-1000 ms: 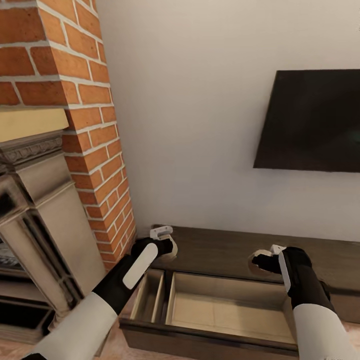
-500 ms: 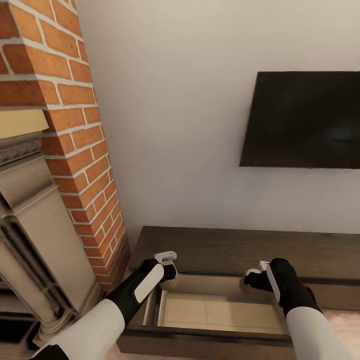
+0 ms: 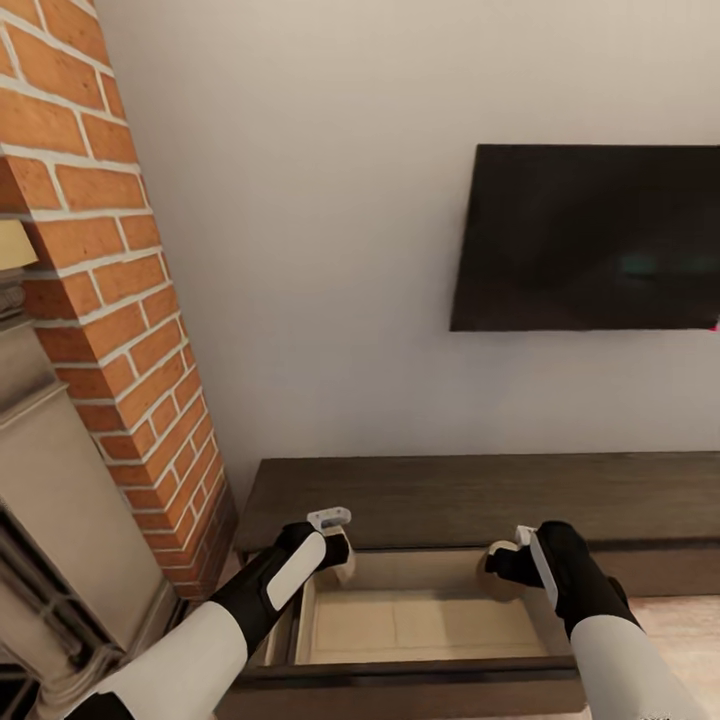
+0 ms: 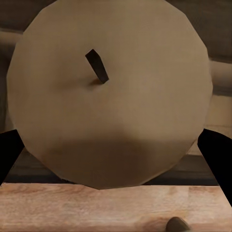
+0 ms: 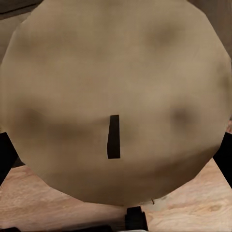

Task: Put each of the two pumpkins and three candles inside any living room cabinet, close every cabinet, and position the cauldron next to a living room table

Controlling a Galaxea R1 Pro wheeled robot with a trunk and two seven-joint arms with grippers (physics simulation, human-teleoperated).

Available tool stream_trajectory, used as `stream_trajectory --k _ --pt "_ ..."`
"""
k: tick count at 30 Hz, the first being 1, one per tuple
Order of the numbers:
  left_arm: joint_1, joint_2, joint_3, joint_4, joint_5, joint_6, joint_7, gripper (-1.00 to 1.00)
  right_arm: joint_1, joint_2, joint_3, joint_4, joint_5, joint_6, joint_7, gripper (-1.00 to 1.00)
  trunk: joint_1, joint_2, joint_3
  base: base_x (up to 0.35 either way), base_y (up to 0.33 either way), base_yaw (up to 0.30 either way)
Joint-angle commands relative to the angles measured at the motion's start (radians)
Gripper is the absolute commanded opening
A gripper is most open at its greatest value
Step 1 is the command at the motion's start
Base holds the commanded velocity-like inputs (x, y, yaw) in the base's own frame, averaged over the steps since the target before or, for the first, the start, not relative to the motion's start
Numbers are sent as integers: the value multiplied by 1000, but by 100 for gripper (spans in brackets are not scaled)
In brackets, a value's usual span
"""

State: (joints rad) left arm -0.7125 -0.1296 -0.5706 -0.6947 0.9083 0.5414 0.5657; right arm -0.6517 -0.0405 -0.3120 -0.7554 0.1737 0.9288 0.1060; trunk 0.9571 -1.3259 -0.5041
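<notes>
— What has changed since a second ago?

— The camera has swung right: the brick chimney (image 3: 90,300) now shows less at nine o'clock, and the television (image 3: 590,238) sits further in at two o'clock. The open drawer (image 3: 420,620) of the cabinet (image 3: 450,490) lies at six o'clock, its inside bare.

— And the hands?

— The left gripper (image 3: 340,550) is clenched on a candle (image 4: 108,92), a tan disc with a dark wick between its black fingers (image 4: 9,154), over the drawer's left end. The right gripper (image 3: 505,565) grips a second candle (image 5: 113,101) above the drawer's right end. Both arms still hover there.
</notes>
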Motion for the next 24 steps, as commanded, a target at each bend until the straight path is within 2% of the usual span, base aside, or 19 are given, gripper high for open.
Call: stream_trajectory --k 1,4,7,9,11,16,24 --pt "0 0 0 9 1 -1 -2 -100 0 0 0 11 1 -15 2 -100 0 0 0 289 0 -4" --pt "1 -2 0 35 1 -5 -2 -100 0 1 1 31 1 -50 6 -100 0 0 0 314 0 -2" --pt "1 -2 0 54 1 -65 -3 -100 0 1 7 38 1 -63 7 -100 0 0 0 329 0 0" --pt "1 -4 0 71 1 -91 -13 -100 1 1 52 42 0 -66 7 -100 0 0 0 267 0 0" --pt "1 -3 0 85 1 -96 -53 -100 1 1 84 52 0 -67 7 -100 0 0 0 89 0 0" --pt "2 -9 -1 166 1 -98 -140 -100 2 3 97 96 0 -68 1 -100 0 0 0 19 0 0" --pt "13 -29 -25 259 2 -117 -167 -100 3 4 140 202 1 -104 -1 -100 0 0 0 1 0 0"
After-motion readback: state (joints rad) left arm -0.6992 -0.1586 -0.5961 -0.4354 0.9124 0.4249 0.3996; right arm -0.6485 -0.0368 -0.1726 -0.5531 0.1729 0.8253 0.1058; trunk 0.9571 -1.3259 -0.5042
